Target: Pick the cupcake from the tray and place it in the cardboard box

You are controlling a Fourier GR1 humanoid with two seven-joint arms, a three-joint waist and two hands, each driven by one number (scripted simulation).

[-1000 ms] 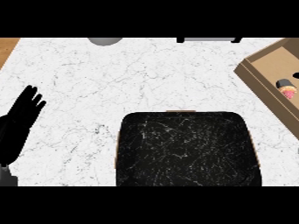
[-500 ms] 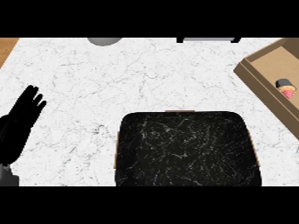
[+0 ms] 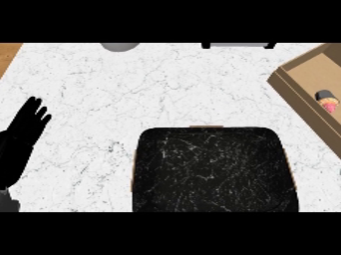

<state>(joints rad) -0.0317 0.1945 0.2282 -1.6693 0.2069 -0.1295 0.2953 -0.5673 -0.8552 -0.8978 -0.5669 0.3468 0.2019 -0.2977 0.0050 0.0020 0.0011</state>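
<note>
Cupcake (image 3: pixel 328 100) lay tipped on its side inside the cardboard box (image 3: pixel 297 89) at the counter's right edge, dark end toward upper left, pink end toward lower right. Tray (image 3: pixel 215 169) sat bare, centre-low. Left hand (image 3: pixel 17 137) rested open, fingers straight, at the far left, well apart from the box. Right hand was out of view. Placement judged done.

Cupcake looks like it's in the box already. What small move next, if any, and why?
Probably none beyond keeping the arms clear. The cupcake lies on its side inside the cardboard box at the right, the dark tray carries nothing, and only the left hand shows, open and resting at the left edge. The right hand is out of view, so I'd just confirm it is withdrawn.
</note>
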